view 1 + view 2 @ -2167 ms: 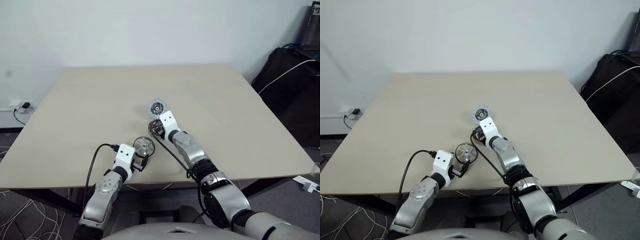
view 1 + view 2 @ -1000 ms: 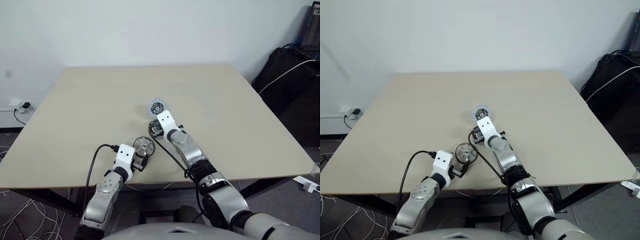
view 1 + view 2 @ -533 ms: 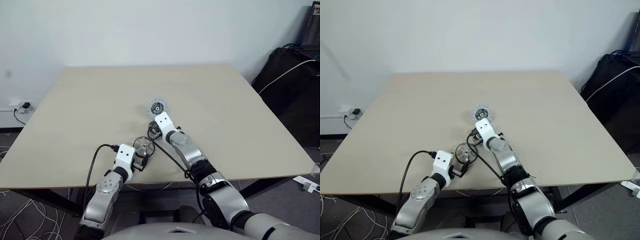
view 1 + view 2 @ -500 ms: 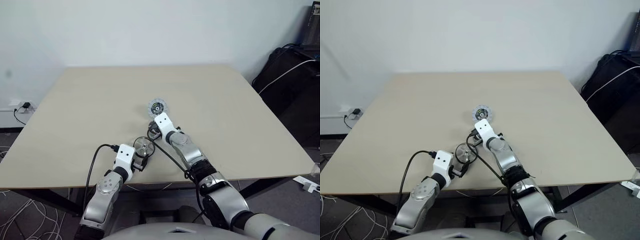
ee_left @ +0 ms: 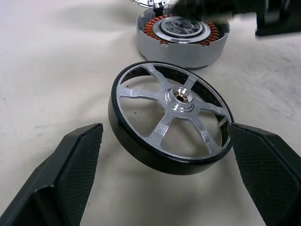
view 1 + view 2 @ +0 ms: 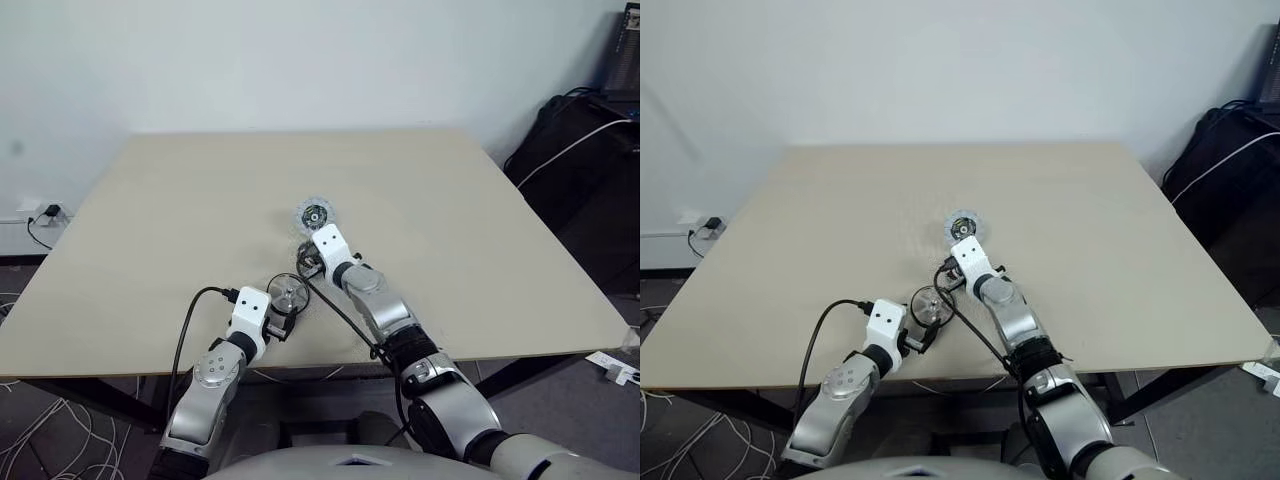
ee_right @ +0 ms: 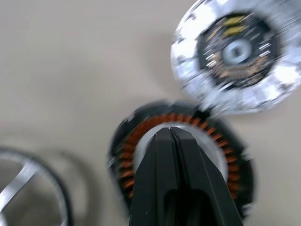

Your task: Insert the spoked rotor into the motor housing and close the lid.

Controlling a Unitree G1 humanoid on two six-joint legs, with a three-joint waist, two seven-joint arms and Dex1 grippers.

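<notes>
Shifted slightly left since the earlier frame, right gripper (image 7: 171,136), fingers pressed together, over motor housing (image 5: 183,40); spoked rotor (image 5: 170,122) just beside housing, between wide-spread left gripper (image 5: 167,155) fingers; lid (image 7: 233,54) just beyond housing.

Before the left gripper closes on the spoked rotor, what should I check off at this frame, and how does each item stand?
1. Left gripper open: ok, one finger stands on each side of the spoked rotor.
2. Rotor free to lift: ok, it sits on the table with nothing on top, its near edge slightly raised.
3. Motor housing open and upright: ok, copper coils and silvery centre face up.
4. Lid clear of the housing: ok, it lies beside it, inner face up.
5. Path above the housing clear: not ok, the shut right gripper hangs over it.
6. Right gripper touching the housing: cannot tell.
</notes>
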